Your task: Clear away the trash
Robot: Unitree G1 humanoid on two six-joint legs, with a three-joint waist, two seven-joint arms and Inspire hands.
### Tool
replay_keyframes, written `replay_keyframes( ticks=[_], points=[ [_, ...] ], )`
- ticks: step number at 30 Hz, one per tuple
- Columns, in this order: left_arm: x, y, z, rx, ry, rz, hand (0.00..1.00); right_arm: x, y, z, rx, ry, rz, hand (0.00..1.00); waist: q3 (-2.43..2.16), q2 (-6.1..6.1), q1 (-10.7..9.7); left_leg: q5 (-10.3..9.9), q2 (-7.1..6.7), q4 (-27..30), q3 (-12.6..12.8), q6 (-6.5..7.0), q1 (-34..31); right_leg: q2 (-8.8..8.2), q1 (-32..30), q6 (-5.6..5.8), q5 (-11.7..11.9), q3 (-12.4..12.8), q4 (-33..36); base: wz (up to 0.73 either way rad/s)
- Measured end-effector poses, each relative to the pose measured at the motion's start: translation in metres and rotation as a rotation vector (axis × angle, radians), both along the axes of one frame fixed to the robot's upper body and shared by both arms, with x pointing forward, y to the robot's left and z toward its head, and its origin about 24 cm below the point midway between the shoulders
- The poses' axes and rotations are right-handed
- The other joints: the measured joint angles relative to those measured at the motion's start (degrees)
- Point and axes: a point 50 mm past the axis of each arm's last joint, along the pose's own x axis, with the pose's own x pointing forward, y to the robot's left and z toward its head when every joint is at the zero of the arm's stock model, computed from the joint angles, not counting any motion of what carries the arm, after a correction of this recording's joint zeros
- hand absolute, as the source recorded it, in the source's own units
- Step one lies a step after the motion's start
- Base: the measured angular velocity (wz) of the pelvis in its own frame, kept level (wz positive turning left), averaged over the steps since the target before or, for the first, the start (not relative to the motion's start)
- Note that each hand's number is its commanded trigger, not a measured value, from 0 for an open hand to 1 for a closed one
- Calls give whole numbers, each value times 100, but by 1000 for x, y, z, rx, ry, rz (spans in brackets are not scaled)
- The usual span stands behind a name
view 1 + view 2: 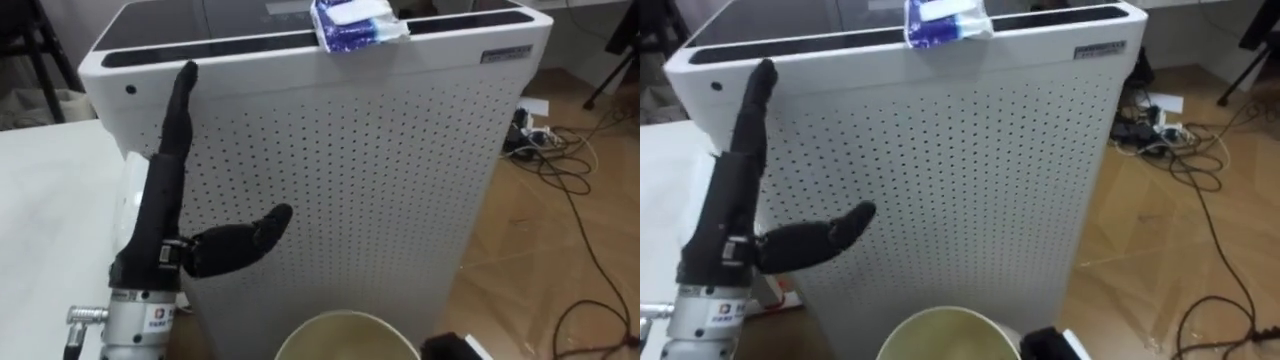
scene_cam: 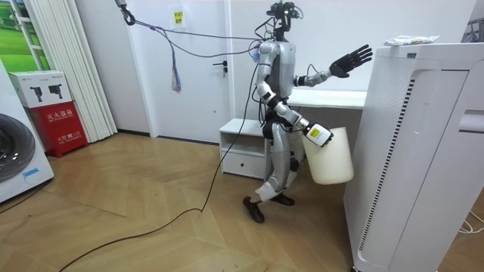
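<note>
A blue and white crumpled packet (image 1: 355,22) lies on the top front edge of a tall white perforated appliance (image 1: 380,170). My left hand (image 1: 155,215) is raised in front of the appliance's face, open, fingers straight up and thumb out to the side; its fingertips reach the top edge, well left of the packet. In the room view the left hand (image 2: 352,60) points toward the packet (image 2: 408,40). A cream waste bin (image 1: 345,322) hangs low in front of me, off the floor, from my right hand (image 2: 318,136), which grips its rim.
I stand close to the appliance on a wooden floor. A white table (image 1: 50,210) is at my left. Cables and a power strip (image 1: 545,140) lie on the floor to the right. A low white cabinet (image 2: 242,147) stands behind me.
</note>
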Motion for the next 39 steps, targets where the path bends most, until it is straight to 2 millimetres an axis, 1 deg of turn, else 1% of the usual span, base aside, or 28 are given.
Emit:
replay_keyframes(
  ticks=[1, 2, 4, 5, 8, 9, 11, 13, 15, 19, 21, 22, 24, 29, 33, 39],
  points=[
    [-3, 0, 1, 30, -16, 3, 0, 0, -1, 0, -6, 0, 2, 100, -7, 3, 45, 58, 22, -170, -69, -73, 61, 100, 160, -34, 47, -20, -265, 27],
    [-5, 0, 2, 47, -24, 5, 0, 0, -1, 0, -8, 0, 4, 100, -5, -4, 86, 101, 35, -239, -83, -100, 93, 119, 210, -58, 84, -40, -361, 15],
    [-9, -1, 2, 100, -34, 11, 0, 0, -2, 0, -27, 2, 22, 100, -2, -20, 154, 211, 97, -492, -173, -177, 219, 262, 429, -102, 202, -52, -742, 14],
    [-10, -1, 2, 107, -36, 11, 0, 0, -2, 0, -29, 2, 25, 100, 0, -23, 154, 227, 107, -531, -214, -194, 246, 288, 484, -109, 225, -55, -824, 14],
    [-10, 0, 5, 129, -54, 25, 0, 2, -1, 4, -24, -12, 43, 100, -9, -59, 201, 317, 139, -763, -226, -256, 342, 369, 589, -155, 301, -78, -1037, -2],
    [-11, 0, 10, 131, -76, 31, 0, 4, 1, 6, -16, -21, 56, 100, -8, -57, 216, 347, 167, -850, -221, -279, 361, 409, 632, -188, 367, -105, -1145, -9],
    [-13, 1, 27, 142, -162, 41, 0, 6, 3, 9, -5, -32, 73, 100, -11, -60, 215, 379, 218, -927, -219, -316, 374, 480, 692, -216, 464, -115, -1332, -5],
    [-19, 4, 49, 141, -286, 57, 0, 7, 6, 12, 7, -43, 96, 100, -18, -33, 221, 418, 247, -1060, -213, -352, 495, 533, 824, -235, 514, -125, -1507, -2],
    [-22, 4, 57, 125, -343, 67, 0, 6, 7, 13, 14, -42, 107, 100, -30, -16, 219, 450, 244, -1166, -212, -376, 660, 554, 954, -236, 515, -123, -1583, 0],
    [-23, 4, 58, 125, -364, 76, 0, 7, 11, 16, 28, -51, 150, 100, -43, 14, 202, 479, 230, -1324, -210, -407, 800, 599, 1042, -238, 516, -126, -1727, 0],
    [-23, 3, 58, 143, -371, 84, 0, 8, 12, 17, 32, -53, 160, 100, -37, 28, 203, 482, 229, -1358, -212, -411, 837, 608, 1087, -239, 517, -106, -1742, -9],
    [-24, 2, 58, 153, -376, 88, 0, 8, 12, 17, 35, -51, 166, 100, -27, 43, 213, 481, 229, -1383, -217, -411, 886, 618, 1122, -239, 517, -58, -1758, -15],
    [-24, 3, 58, 151, -378, 90, 0, 8, 13, 17, 36, -50, 168, 100, -24, 54, 229, 481, 230, -1405, -227, -411, 932, 623, 1154, -240, 518, -5, -1793, -15],
    [-23, 3, 61, 148, -405, 104, 0, 7, 13, 17, 35, -48, 173, 100, -16, 66, 212, 481, 229, -1475, -240, -411, 991, 623, 1189, -234, 527, 5, -1828, -1],
    [-23, 4, 62, 145, -421, 119, 0, 7, 13, 17, 34, -45, 178, 100, 6, 95, 167, 482, 224, -1515, -239, -411, 1072, 628, 1250, -234, 527, 4, -1844, 0],
    [-22, 3, 61, 158, -420, 133, 0, 6, 14, 16, -9, -35, 225, 100, 9, 142, 90, 491, 215, -1583, -232, -406, 1080, 629, 1227, -232, 527, 13, -1851, 0]
  ],
)
